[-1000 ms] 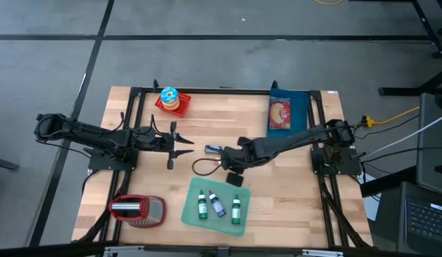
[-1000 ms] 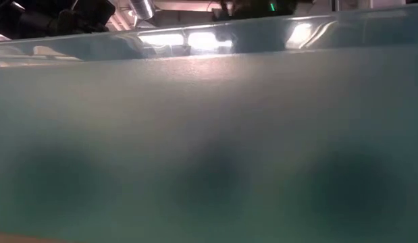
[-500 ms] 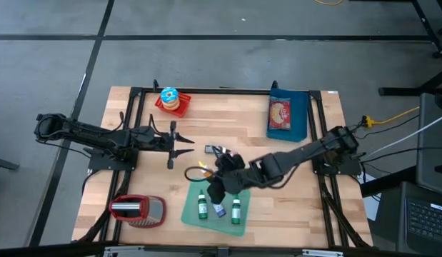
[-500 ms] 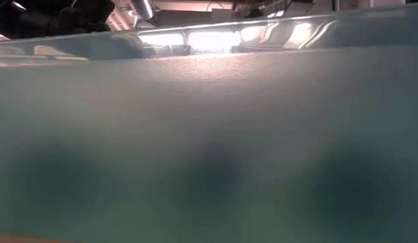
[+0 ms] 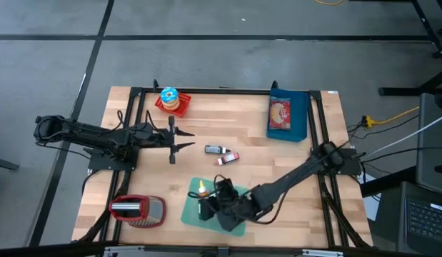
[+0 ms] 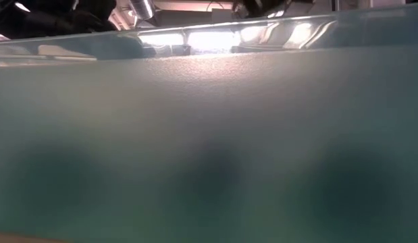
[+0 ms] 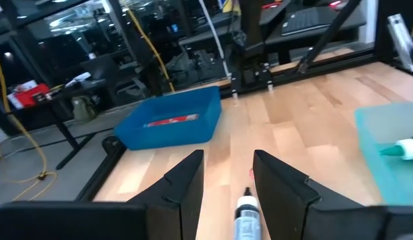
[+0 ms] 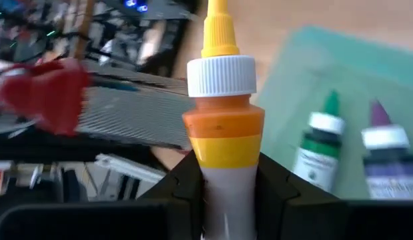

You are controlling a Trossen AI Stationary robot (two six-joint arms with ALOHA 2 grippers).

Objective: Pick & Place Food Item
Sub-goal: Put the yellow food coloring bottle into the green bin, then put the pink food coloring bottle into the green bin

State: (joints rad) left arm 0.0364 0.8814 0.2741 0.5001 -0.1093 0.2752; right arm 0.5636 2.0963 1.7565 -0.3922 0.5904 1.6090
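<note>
Bottle: I see a small squeeze bottle with a yellow pointed tip, white ribbed cap, orange and yellow bands and a pale body.
Where it is: held over the teal tray near the table's front edge, between the middle and the left corner.
Right gripper: my right gripper is clamped on the bottle's lower body, a dark finger pressed against each side.
Tray: a translucent green-blue plastic tray with raised sides; a green-capped bottle and a purple-capped bottle lie on it.
Left gripper: my left gripper waits over the table's left side, fingers parted around nothing.
Table: pale wood planks; two small tubes lie near its centre.
Other items: a blue plastic bin by the back right corner, a red ridged object at the front left corner, a stacked colourful toy at the back edge.
Low view: I cannot tell anything; a blurred teal surface fills it.
</note>
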